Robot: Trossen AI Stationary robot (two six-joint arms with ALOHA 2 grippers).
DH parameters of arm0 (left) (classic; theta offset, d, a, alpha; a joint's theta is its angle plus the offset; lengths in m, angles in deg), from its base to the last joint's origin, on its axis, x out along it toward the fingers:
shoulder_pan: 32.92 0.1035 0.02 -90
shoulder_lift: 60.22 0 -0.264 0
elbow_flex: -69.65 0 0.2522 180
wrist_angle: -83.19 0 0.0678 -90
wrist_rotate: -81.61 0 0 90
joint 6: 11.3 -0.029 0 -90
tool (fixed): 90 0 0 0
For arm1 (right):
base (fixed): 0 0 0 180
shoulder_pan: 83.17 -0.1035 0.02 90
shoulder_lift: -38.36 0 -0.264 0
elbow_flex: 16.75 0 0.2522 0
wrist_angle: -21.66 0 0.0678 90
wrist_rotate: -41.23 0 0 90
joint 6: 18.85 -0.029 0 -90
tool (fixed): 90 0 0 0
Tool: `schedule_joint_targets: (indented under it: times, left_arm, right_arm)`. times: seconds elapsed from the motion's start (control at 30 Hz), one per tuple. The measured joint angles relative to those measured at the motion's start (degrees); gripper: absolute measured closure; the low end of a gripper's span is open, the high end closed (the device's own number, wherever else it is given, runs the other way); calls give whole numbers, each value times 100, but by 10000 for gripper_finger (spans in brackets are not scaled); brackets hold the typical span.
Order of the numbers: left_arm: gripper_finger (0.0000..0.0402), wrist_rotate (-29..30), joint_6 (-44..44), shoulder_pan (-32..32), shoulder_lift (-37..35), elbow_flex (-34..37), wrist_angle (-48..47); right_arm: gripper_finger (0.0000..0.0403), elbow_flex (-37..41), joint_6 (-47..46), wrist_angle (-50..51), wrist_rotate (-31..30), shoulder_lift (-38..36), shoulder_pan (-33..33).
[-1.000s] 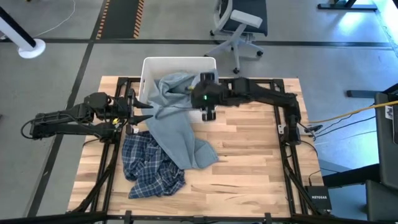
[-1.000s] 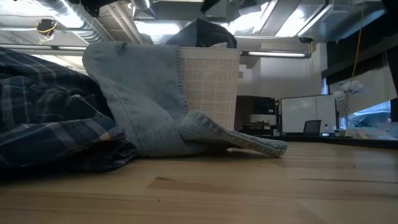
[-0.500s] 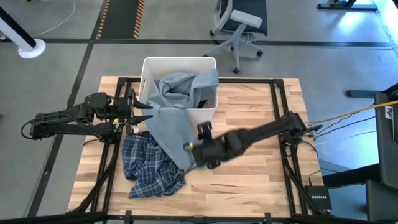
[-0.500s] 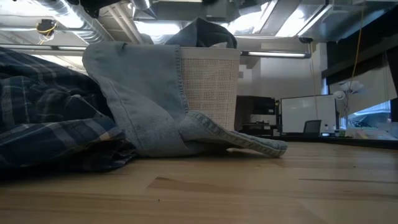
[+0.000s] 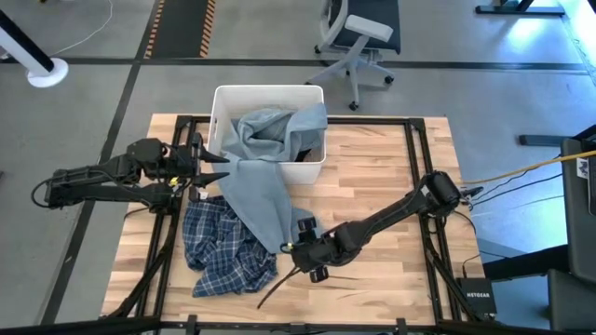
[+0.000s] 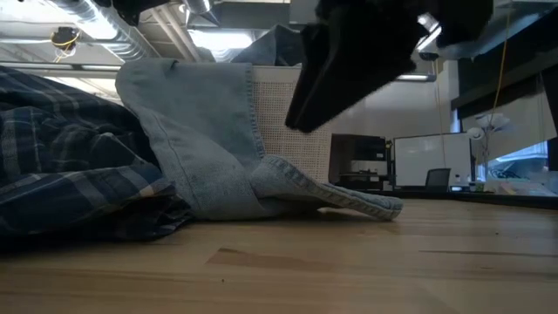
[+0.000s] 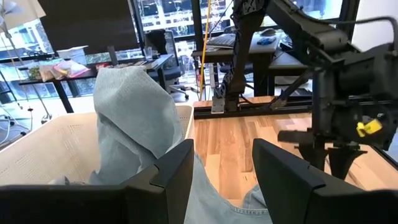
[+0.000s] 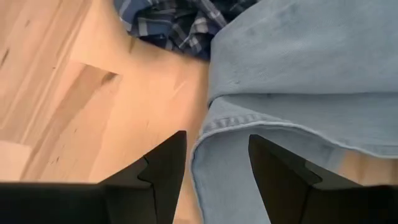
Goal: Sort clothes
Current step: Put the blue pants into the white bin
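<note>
A grey-blue garment drapes over the front wall of the white bin, part of it bunched inside the bin and the rest trailing down onto the wooden bench, where its lower edge lies well out from the bin's near side. Beside that trailing end, farther from the bin, a blue-white plaid shirt lies crumpled on the bench, its edge tucked under the grey-blue fabric. The right tool sits low over the bench at the garment's lower hem, well away from the bin; its wrist view shows both fingers spread apart, with the hem and a strip of bare wood between them, nothing pinched. The left tool hangs beside the bin's left front corner, close to where the grey-blue cloth spills over the rim; its fingers are also spread, holding nothing, pointing across the bench toward the right arm.
</note>
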Motion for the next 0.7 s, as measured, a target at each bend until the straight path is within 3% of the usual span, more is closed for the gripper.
schedule_joint_targets:
  times: [0.27,0.53,0.7]
  left_arm:
    - [242,2,2,2,12,0,-2]
    - [242,1,0,1,31,0,-3]
    - [242,0,2,0,69,0,29]
  right_arm:
    - [210,527,-523,-793,-150,89,-15]
    - [210,554,-587,-1625,-209,702,-142]
    - [210,551,-491,-1993,-1111,904,-133]
